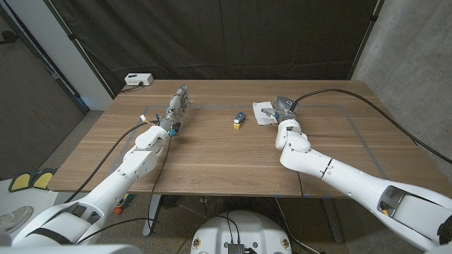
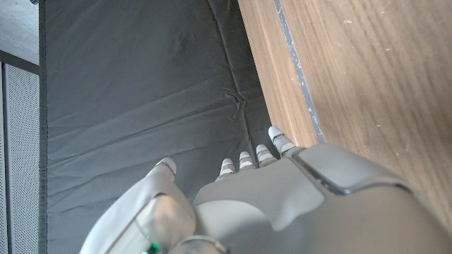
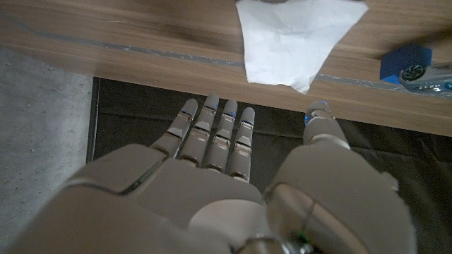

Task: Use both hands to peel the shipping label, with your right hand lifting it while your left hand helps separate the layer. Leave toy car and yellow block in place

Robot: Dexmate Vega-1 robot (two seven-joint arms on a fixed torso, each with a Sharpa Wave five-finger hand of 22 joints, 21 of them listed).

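two hands up on the wooden table (image 1: 212, 155) and neither one has anything in it. my right hand (image 1: 282, 107) sits right at the white shipping label (image 1: 264, 114), fingers (image 3: 215, 134) stretched out side by side and reaching toward the label's edge; from the head cam i can't quite tell if it's touching the paper. label lies flat near the far edge, a bit right of centre. just left of it are the toy car (image 1: 241, 116) and yellow block (image 1: 236, 126), close together. my left hand (image 1: 177, 106) is well off to the left, fingers straight and empty.
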